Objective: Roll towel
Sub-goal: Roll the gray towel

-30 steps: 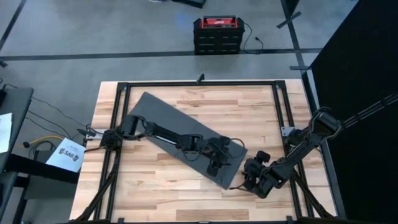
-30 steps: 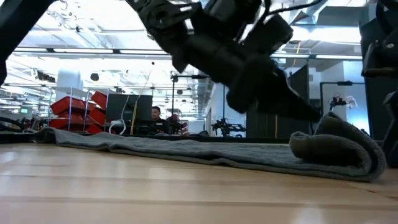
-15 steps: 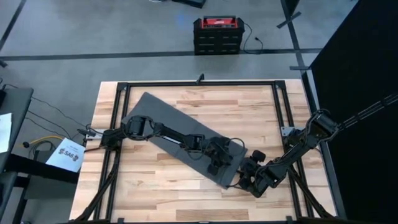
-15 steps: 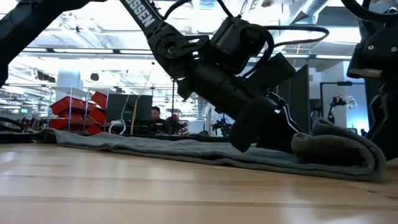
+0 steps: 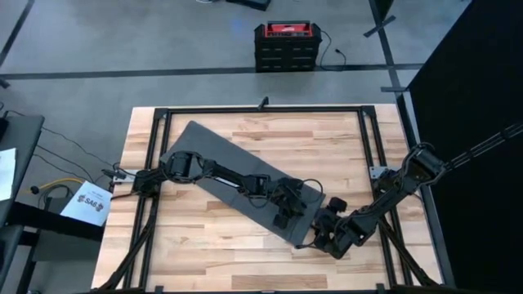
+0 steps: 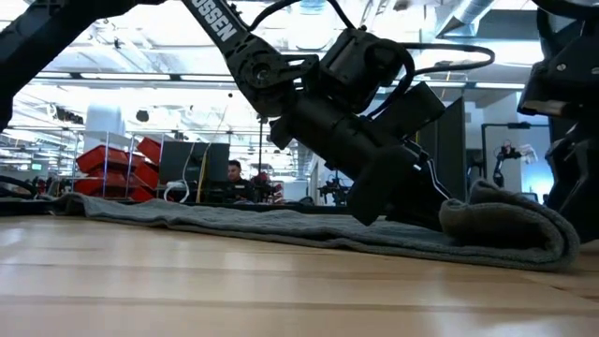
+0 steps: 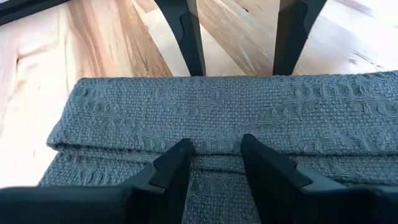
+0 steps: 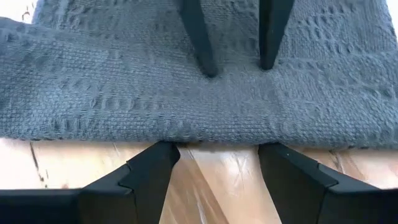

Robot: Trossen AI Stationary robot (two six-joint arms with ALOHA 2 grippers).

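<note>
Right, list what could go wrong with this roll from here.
1. The towel has only one loose fold at its end; it may flop open.
2. The left hand rests open on the fold with the right hand open at the edge facing it, so the fingers may collide.
3. The towel lies at a slant, so the roll may go crooked.

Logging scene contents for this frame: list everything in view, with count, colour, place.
towel: 1, dark grey, lying diagonally across the table, its right end folded into a low roll.
table: 1, light wood with black frame, centre.
toolbox: 1, red and black, on the floor beyond the table.
paper sign: 1, white, left of the table.
person: 1, far background of the low view.
left gripper: 1, black, open, on the towel against the fold.
right gripper: 1, black, open, at the towel's folded edge on the table.
</note>
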